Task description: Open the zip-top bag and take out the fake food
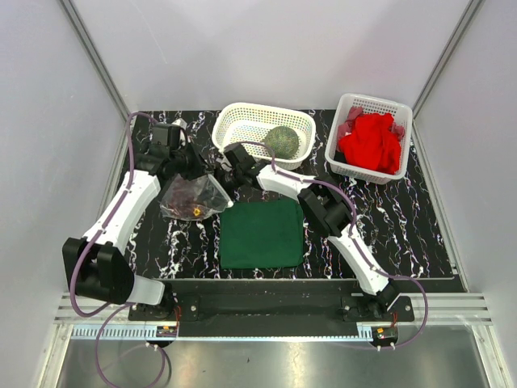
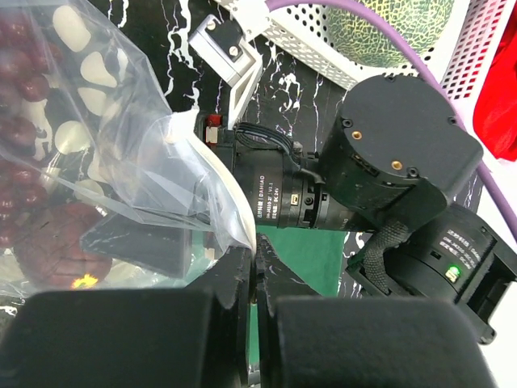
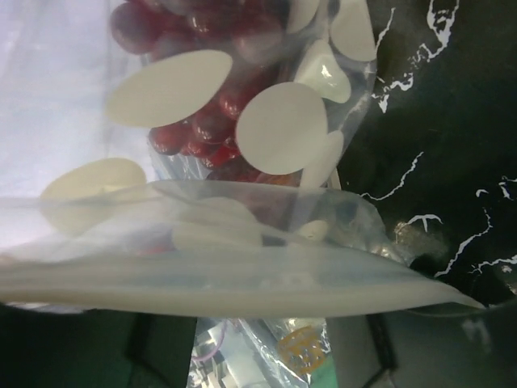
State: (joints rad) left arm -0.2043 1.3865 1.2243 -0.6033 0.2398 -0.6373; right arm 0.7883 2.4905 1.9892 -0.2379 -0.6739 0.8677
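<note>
Gripping the limp, likely slippery zip-top bag [image 1: 192, 198] by its stiffer lip.
Your left gripper [image 2: 254, 259] is clamped there; the right gripper [image 1: 229, 179] is opening, not pinching.

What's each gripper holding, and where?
The zip-top bag, at its mouth: the left gripper pinches one lip, the right gripper is opening and pinches nothing.

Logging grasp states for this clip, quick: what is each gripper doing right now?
Left gripper: shut, pinching the rim of the zip-top bag.
Right gripper: opening at the bag's other edge.
</note>
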